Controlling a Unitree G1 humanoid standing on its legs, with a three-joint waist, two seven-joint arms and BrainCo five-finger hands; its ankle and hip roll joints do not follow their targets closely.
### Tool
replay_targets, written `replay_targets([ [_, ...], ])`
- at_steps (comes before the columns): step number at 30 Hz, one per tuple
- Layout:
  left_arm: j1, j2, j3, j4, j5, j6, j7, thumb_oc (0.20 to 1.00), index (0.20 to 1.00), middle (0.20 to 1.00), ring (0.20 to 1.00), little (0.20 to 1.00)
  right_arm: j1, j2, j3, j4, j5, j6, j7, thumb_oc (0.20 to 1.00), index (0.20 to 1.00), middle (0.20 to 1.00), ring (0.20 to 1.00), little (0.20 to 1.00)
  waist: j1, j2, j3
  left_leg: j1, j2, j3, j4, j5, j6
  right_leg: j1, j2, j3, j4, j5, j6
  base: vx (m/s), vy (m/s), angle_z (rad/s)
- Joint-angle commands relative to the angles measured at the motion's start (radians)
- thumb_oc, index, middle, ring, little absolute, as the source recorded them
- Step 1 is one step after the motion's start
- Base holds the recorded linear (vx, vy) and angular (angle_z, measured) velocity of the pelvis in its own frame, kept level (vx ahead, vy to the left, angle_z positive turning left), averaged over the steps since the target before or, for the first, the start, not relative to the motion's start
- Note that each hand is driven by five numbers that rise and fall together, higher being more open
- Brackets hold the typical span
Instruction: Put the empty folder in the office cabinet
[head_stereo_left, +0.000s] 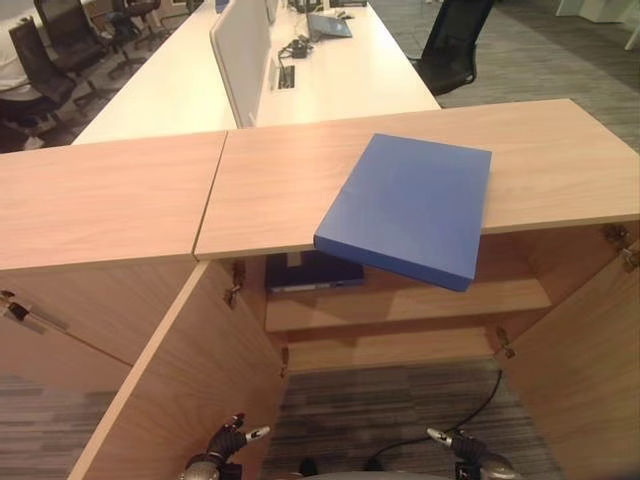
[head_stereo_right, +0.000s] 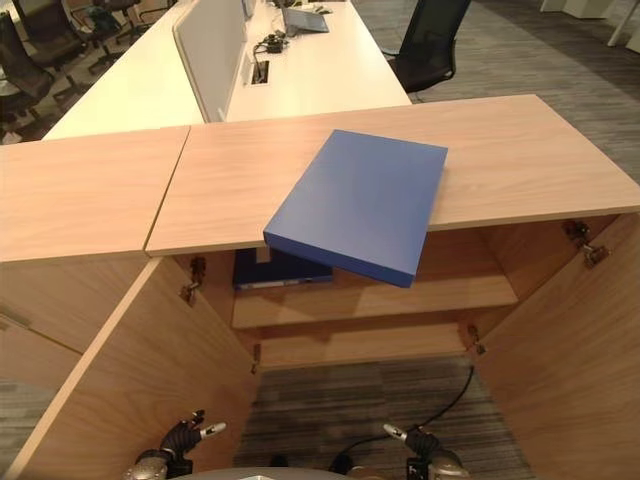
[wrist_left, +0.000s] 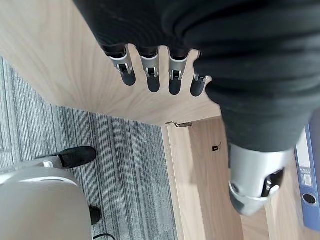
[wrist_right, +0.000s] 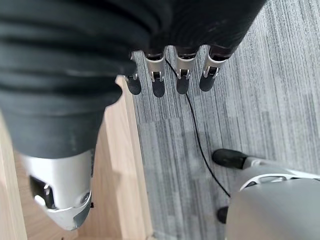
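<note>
While both cabinet doors (head_stereo_left: 170, 390) stand open, the blue folder (head_stereo_left: 410, 207) lies flat on the cabinet top (head_stereo_left: 270, 180), turned at an angle, its near corner overhanging the front edge above the open compartment; nothing touches it; a second blue folder (head_stereo_left: 312, 272) sits on the upper shelf (head_stereo_left: 400, 300) inside; left hand (wrist_left: 150, 70) low by the left door, fingers straight and apart, holding nothing; right hand (wrist_right: 170, 75) low over grey carpet (wrist_right: 240, 125), fingers likewise straight, empty.

Silver dark-tipped fingers (wrist_left: 150, 75), dark ribbed hand covers.
</note>
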Motion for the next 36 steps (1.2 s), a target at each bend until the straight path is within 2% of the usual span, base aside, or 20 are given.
replay_targets([
  [1,-0.035,-0.008,-0.001,-0.002,0.026,-0.021,0.018,1.000,1.000,1.000,1.000,1.000,-0.026,0.005,0.042,0.003,-0.020,-0.023,-0.009,1.000,1.000,1.000,1.000,1.000,0.003,-0.069,-0.003,-0.026,-0.018,0.008,-0.007,-0.036,-0.007,0.034,-0.096,0.018,-0.060,0.046,0.149,0.01,-0.047,0.00],
  [7,-0.028,-0.001,-0.002,-0.031,0.016,-0.017,0.021,1.000,1.000,1.000,1.000,1.000,-0.031,0.006,0.056,-0.013,-0.027,-0.020,-0.008,1.000,1.000,1.000,1.000,1.000,0.004,-0.073,0.012,-0.024,-0.002,0.002,-0.007,-0.024,-0.017,0.032,-0.083,0.023,-0.060,0.042,0.140,0.00,-0.090,0.00],
  [9,-0.029,0.008,-0.007,-0.059,-0.006,-0.012,0.019,1.000,1.000,1.000,1.000,1.000,-0.036,0.006,0.061,-0.021,-0.024,-0.017,-0.006,1.000,1.000,1.000,1.000,1.000,0.007,-0.083,0.037,-0.038,0.010,-0.006,0.016,-0.009,-0.020,0.032,-0.077,0.027,-0.060,0.048,0.129,-0.09,-0.131,0.02],
  [11,-0.041,0.024,-0.019,-0.095,-0.019,-0.007,0.012,1.000,1.000,1.000,1.000,1.000,-0.048,-0.004,0.070,-0.032,-0.023,-0.017,-0.006,1.000,1.000,1.000,1.000,1.000,0.013,-0.098,0.076,-0.126,0.018,-0.021,0.147,-0.028,-0.026,0.005,-0.082,0.018,-0.029,0.047,0.116,-0.19,-0.127,0.03],
  [13,-0.051,0.026,-0.028,-0.119,-0.021,-0.006,0.010,1.000,1.000,1.000,1.000,1.000,-0.051,-0.013,0.065,-0.039,-0.016,-0.017,-0.010,1.000,1.000,1.000,1.000,1.000,0.017,-0.108,0.092,-0.207,-0.006,-0.028,0.300,-0.080,-0.029,-0.015,-0.091,0.002,-0.017,0.047,0.108,-0.16,-0.070,0.03],
  [14,-0.051,0.014,-0.033,-0.118,-0.027,-0.009,0.008,1.000,1.000,1.000,1.000,1.000,-0.040,-0.020,0.050,-0.044,-0.006,-0.016,-0.010,1.000,1.000,1.000,1.000,1.000,0.009,-0.108,0.089,-0.226,-0.029,-0.013,0.337,-0.104,-0.017,-0.011,-0.096,-0.016,-0.025,0.049,0.110,-0.07,-0.010,0.13],
  [15,-0.051,0.014,-0.033,-0.118,-0.027,-0.009,0.008,1.000,1.000,1.000,1.000,1.000,-0.039,-0.021,0.050,-0.044,-0.006,-0.016,-0.010,1.000,1.000,1.000,1.000,1.000,0.009,-0.108,0.089,-0.226,-0.029,-0.013,0.338,-0.104,-0.017,-0.011,-0.096,-0.016,-0.026,0.049,0.110,0.00,0.048,0.14],
  [16,-0.044,0.006,-0.034,-0.115,-0.028,-0.010,0.005,1.000,1.000,1.000,1.000,1.000,-0.031,-0.025,0.044,-0.042,-0.004,-0.017,-0.008,1.000,1.000,1.000,1.000,1.000,0.005,-0.096,0.084,-0.194,-0.027,0.019,0.281,-0.105,-0.005,-0.004,-0.088,-0.020,-0.034,0.052,0.114,0.03,0.100,0.17],
  [17,-0.034,0.003,-0.030,-0.116,-0.029,-0.006,0.003,1.000,1.000,1.000,1.000,1.000,-0.036,-0.031,0.037,-0.037,-0.012,-0.017,-0.011,1.000,1.000,1.000,1.000,1.000,0.007,-0.084,0.069,-0.163,-0.041,0.021,0.216,-0.104,0.011,-0.018,-0.083,-0.013,-0.034,0.060,0.124,0.01,0.130,0.20],
  [19,-0.037,0.002,-0.032,-0.112,-0.025,-0.006,0.002,1.000,1.000,1.000,1.000,1.000,-0.035,-0.033,0.031,-0.036,-0.011,-0.016,-0.011,1.000,1.000,1.000,1.000,1.000,0.001,-0.079,0.060,-0.162,-0.049,0.016,0.195,-0.095,0.014,-0.031,-0.088,-0.018,-0.026,0.059,0.127,-0.05,0.137,0.10],
  [20,-0.025,0.009,-0.032,-0.153,-0.022,0.000,-0.006,1.000,1.000,1.000,1.000,1.000,-0.040,-0.042,0.021,-0.057,-0.029,-0.011,-0.007,1.000,1.000,1.000,1.000,1.000,-0.005,-0.041,0.069,-0.133,-0.048,0.031,0.139,-0.087,0.036,-0.100,-0.123,-0.014,0.125,0.021,0.147,-0.08,0.149,-0.02],
  [21,-0.026,0.009,-0.032,-0.153,-0.022,0.000,-0.006,1.000,1.000,1.000,1.000,1.000,-0.041,-0.042,0.021,-0.057,-0.029,-0.011,-0.007,1.000,1.000,1.000,1.000,1.000,-0.005,-0.042,0.067,-0.136,-0.049,0.031,0.138,-0.085,0.036,-0.103,-0.124,-0.014,0.125,0.022,0.147,-0.14,0.159,-0.08],
  [22,-0.029,0.020,-0.032,-0.165,-0.020,0.003,-0.005,1.000,1.000,1.000,1.000,1.000,-0.049,-0.040,0.018,-0.064,-0.025,-0.009,-0.009,1.000,1.000,1.000,1.000,1.000,-0.010,-0.034,0.084,-0.137,-0.039,0.026,0.136,-0.081,0.038,-0.137,-0.141,-0.005,0.198,0.013,0.157,-0.12,-0.002,-0.22],
  [24,-0.038,0.032,-0.031,-0.166,-0.017,0.006,0.002,1.000,1.000,1.000,1.000,1.000,-0.059,-0.030,0.009,-0.069,-0.012,-0.009,-0.016,1.000,1.000,1.000,1.000,1.000,-0.006,-0.018,0.108,-0.138,-0.018,0.021,0.142,-0.084,0.042,-0.170,-0.203,0.001,0.282,0.024,0.162,-0.13,-0.054,-0.13],
  [26,-0.041,0.038,-0.035,-0.166,-0.013,0.004,0.006,1.000,1.000,1.000,1.000,1.000,-0.056,-0.023,0.005,-0.069,-0.006,-0.006,-0.015,1.000,1.000,1.000,1.000,1.000,-0.004,-0.013,0.105,-0.135,-0.005,0.008,0.134,-0.077,0.039,-0.151,-0.250,0.009,0.260,0.046,0.156,-0.03,-0.120,0.12],
  [29,-0.045,0.047,-0.029,-0.163,-0.006,0.003,0.017,1.000,1.000,1.000,1.000,1.000,-0.057,-0.012,0.009,-0.066,-0.008,-0.001,-0.011,1.000,1.000,1.000,1.000,1.000,0.008,-0.038,0.080,-0.135,0.000,-0.005,0.119,-0.069,0.024,-0.109,-0.286,0.055,0.115,0.133,0.194,0.03,-0.228,0.04],
  [30,-0.045,0.047,-0.029,-0.163,-0.006,0.003,0.017,1.000,1.000,1.000,1.000,1.000,-0.057,-0.012,0.009,-0.066,-0.008,-0.001,-0.011,1.000,1.000,1.000,1.000,1.000,0.008,-0.038,0.080,-0.135,0.000,-0.005,0.119,-0.069,0.024,-0.108,-0.286,0.055,0.114,0.133,0.194,0.06,-0.370,0.12],
  [31,-0.046,0.045,-0.027,-0.147,0.004,0.004,0.026,1.000,1.000,1.000,1.000,1.000,-0.059,0.003,0.017,-0.060,-0.009,0.002,-0.010,1.000,1.000,1.000,1.000,1.000,0.018,-0.060,0.071,-0.133,0.013,-0.013,0.128,-0.072,0.011,-0.083,-0.276,0.070,0.053,0.122,0.207,0.09,-0.452,0.24],
  [32,-0.053,0.038,-0.027,-0.119,0.009,0.006,0.033,1.000,1.000,1.000,1.000,1.000,-0.060,0.012,0.036,-0.059,-0.021,0.003,-0.010,1.000,1.000,1.000,1.000,1.000,0.021,-0.076,0.060,-0.121,0.043,-0.022,0.117,-0.057,-0.012,-0.068,-0.247,0.068,0.031,0.101,0.206,0.11,-0.597,0.35],
  [36,-0.050,0.022,-0.038,-0.120,-0.034,0.006,0.020,1.000,1.000,1.000,1.000,1.000,-0.049,0.013,0.064,-0.068,-0.025,-0.005,-0.010,1.000,1.000,1.000,1.000,1.000,0.010,-0.084,0.050,-0.103,0.111,-0.046,0.085,-0.020,-0.049,-0.050,-0.180,0.058,0.025,0.056,0.175,0.04,-0.350,-0.01],
])
